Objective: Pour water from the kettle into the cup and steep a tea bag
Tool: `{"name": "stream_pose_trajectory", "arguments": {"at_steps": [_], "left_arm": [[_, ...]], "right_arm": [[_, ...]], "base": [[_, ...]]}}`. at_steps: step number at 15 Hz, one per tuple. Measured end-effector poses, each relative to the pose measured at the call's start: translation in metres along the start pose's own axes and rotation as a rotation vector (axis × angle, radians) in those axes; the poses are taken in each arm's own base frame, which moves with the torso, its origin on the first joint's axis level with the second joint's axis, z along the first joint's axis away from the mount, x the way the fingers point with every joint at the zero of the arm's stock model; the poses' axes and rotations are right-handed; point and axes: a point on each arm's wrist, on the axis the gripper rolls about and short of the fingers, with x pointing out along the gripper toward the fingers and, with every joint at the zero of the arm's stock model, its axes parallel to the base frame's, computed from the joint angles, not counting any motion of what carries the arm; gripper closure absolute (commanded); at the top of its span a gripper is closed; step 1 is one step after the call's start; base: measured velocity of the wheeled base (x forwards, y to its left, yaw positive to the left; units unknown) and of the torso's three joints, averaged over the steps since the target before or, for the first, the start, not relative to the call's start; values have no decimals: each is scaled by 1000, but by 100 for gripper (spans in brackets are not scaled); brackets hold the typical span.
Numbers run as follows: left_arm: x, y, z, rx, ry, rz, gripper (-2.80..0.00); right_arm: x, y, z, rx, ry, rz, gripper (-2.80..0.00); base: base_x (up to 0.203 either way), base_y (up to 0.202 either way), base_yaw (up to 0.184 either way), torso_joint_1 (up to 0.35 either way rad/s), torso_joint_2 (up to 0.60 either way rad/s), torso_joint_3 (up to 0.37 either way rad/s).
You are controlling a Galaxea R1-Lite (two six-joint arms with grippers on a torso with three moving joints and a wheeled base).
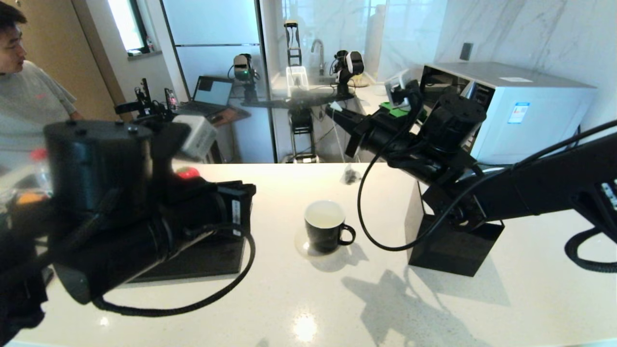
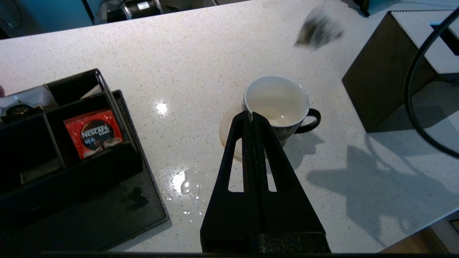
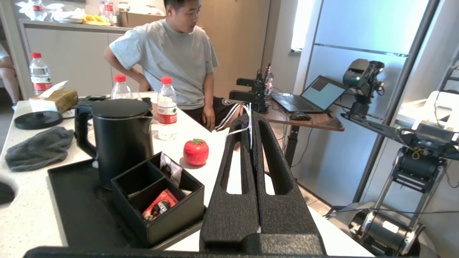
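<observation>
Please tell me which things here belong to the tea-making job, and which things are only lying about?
Belongs to the job:
- kettle
- cup
- tea bag, hanging on its string from the right gripper

Only lying about:
- red sachet in the compartment box
- red tomato-shaped thing
- water bottles
- grey cloth

In the head view the left arm covers the kettle completely and most of the compartment box; its left hand is in view. The tea bag shows only as a motion-blurred smear in the left wrist view and as a small dark speck from the head. The black cube is cut off by the picture's edge.
</observation>
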Motion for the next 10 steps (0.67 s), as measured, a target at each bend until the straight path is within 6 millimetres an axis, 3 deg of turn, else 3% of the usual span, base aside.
{"name": "stream_pose_trajectory", "arguments": {"at_steps": [4, 10], "left_arm": [[-15, 14, -41, 38, -58, 17, 0], [-44, 83, -74, 55, -107, 337, 0]], "right_arm": [[-1, 0, 5, -3, -6, -1, 0], [-1, 0, 7, -26, -9, -1, 0]], "base": [[0, 0, 0, 0, 0, 0], [0, 0, 0, 0, 0, 0]]}}
